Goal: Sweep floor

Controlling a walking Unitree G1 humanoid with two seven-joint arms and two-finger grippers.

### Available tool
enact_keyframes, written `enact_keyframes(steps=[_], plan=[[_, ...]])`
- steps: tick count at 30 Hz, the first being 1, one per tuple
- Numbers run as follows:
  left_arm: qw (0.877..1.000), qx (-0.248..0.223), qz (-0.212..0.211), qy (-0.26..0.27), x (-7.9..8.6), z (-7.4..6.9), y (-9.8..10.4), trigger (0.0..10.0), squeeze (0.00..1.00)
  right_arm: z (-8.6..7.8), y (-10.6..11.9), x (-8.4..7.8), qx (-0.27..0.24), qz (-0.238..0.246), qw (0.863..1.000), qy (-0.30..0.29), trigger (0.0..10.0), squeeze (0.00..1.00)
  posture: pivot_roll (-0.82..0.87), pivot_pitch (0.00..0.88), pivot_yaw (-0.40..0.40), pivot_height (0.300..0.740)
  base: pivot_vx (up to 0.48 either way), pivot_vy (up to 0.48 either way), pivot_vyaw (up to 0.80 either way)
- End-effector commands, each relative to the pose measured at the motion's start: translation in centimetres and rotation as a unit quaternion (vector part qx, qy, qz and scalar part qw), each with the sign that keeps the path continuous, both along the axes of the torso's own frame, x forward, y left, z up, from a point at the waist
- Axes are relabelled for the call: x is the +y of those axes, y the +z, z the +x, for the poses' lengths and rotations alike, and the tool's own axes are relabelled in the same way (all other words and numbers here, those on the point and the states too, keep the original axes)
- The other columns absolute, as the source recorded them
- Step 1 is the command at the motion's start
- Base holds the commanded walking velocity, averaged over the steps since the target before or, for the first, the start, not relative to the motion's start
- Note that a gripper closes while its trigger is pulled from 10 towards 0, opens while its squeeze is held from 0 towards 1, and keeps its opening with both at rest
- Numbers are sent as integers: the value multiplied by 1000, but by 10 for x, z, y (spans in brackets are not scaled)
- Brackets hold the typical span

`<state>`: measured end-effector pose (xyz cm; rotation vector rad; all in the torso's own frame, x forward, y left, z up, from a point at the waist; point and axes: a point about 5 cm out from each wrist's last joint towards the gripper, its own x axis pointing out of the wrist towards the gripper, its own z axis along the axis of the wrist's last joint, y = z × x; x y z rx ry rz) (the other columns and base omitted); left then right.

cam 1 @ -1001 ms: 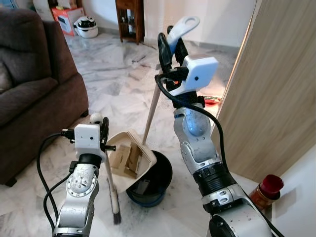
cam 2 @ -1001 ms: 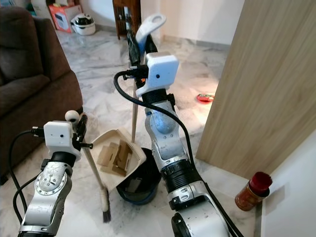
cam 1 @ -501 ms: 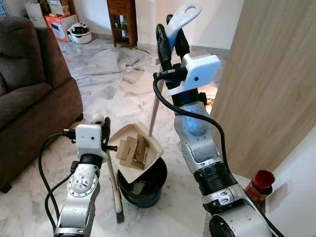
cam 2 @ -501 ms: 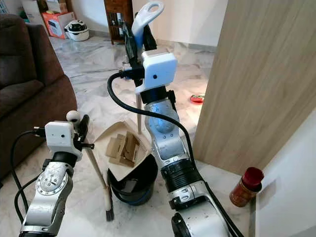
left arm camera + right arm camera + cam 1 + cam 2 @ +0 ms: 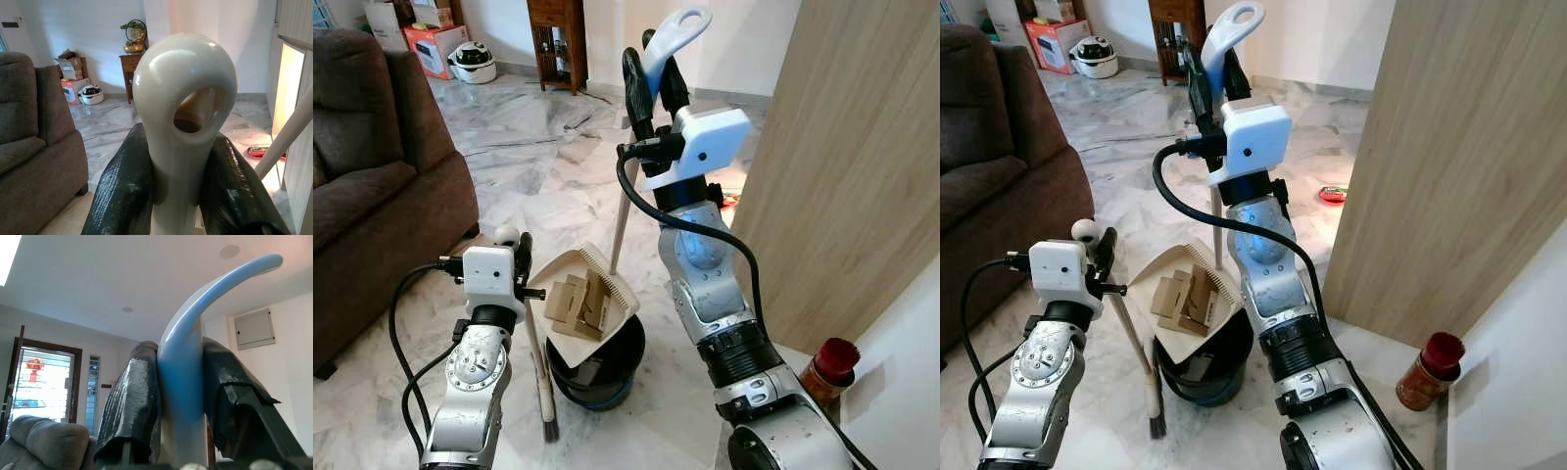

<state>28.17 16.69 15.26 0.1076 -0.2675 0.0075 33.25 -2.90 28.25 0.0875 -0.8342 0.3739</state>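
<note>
Marble floor (image 5: 538, 166) – pale, grey-veined, glossy. Black bin (image 5: 607, 367) between arms. Cream dustpan (image 5: 579, 299) tilted over bin rim, cardboard scraps (image 5: 579, 302) inside; long wooden handle, right gripper (image 5: 651, 73) clamped on its looped top. Left gripper (image 5: 1097, 245) clenched on broom (image 5: 1141, 367) – bristles touch floor beside bin.

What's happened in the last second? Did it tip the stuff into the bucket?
Not yet. The dustpan sits slightly higher over the black bucket, cardboard scraps still in it. The right gripper keeps its handle clamped; the left gripper still holds the broom.
</note>
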Motion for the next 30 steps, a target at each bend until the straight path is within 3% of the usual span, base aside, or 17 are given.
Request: enact_keyframes(steps=[1,3,5,30], plan=[[1000,-25,7,-3,-1,-1,11,10000,0,-14,25,11,-53,34,998,24,10000,0,47,0,32,740,0,0,0],[1000,-24,12,-10,-4,-2,9,10000,0,-40,34,12,-179,-22,982,-50,10000,0,43,0,27,740,0,0,0],[1000,-23,14,-12,-5,-2,8,10000,0,-50,34,13,-223,-41,971,-71,10000,0,44,0,26,740,0,0,0],[1000,-25,14,-10,-5,-2,8,10000,0,-47,30,17,-196,-24,978,-68,10000,0,46,0,20,740,0,0,0]])
